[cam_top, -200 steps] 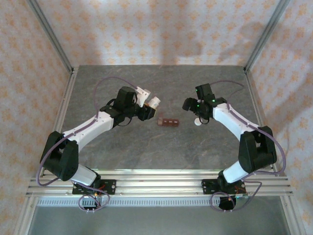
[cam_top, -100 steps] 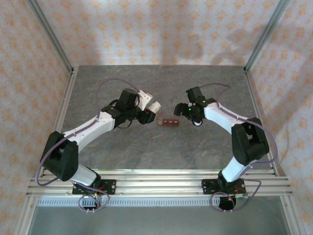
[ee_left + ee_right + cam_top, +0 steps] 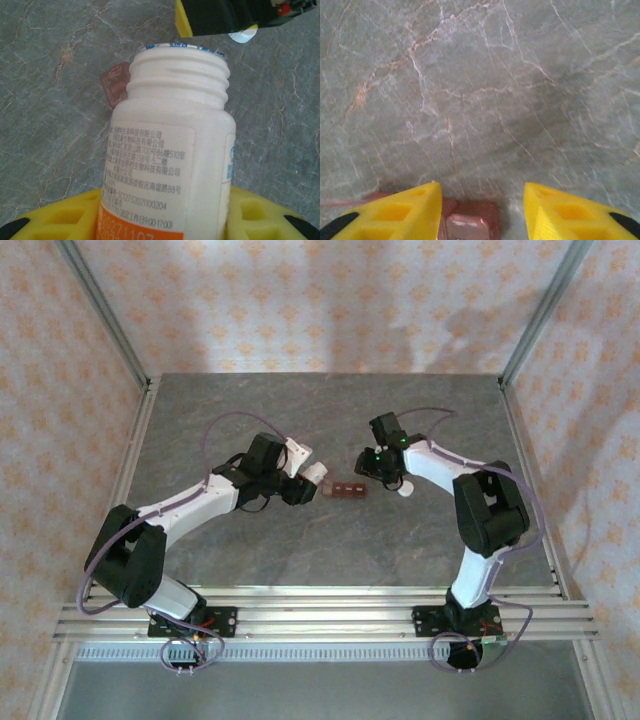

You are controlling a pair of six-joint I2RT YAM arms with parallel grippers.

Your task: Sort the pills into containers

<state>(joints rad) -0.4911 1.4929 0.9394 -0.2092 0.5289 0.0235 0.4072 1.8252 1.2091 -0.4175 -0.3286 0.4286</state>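
Since a second ago your right arm has swung in toward the middle. Your right tool (image 3: 368, 462) now hangs near the far right end of the small dark reddish-brown strip of joined square compartments (image 3: 349, 489). Your left tool (image 3: 303, 478) has come closer to the strip's left end, bringing with it the white plastic bottle (image 3: 313, 471). The strip itself lies where it did, on the grey marbled stone bench (image 3: 300, 540).

The left tool (image 3: 165, 220) is clenched on the bottle (image 3: 170, 150), whose open threaded neck points at the strip. The right tool (image 3: 480, 187) is closing, its yellow fingers (image 3: 410, 207) about half open with nothing between them. A small white round piece (image 3: 404, 490) rests on the bench just right of the strip, near the right tool.

From the left wrist, the bottle covers most of the strip (image 3: 116, 90), leaving one reddish corner showing. The right tool's dark body half hides the white piece (image 3: 243, 35). From the right wrist, the strip (image 3: 470, 222) is cut by the lower edge, close to the left finger. You cannot see into the bottle or the compartments.
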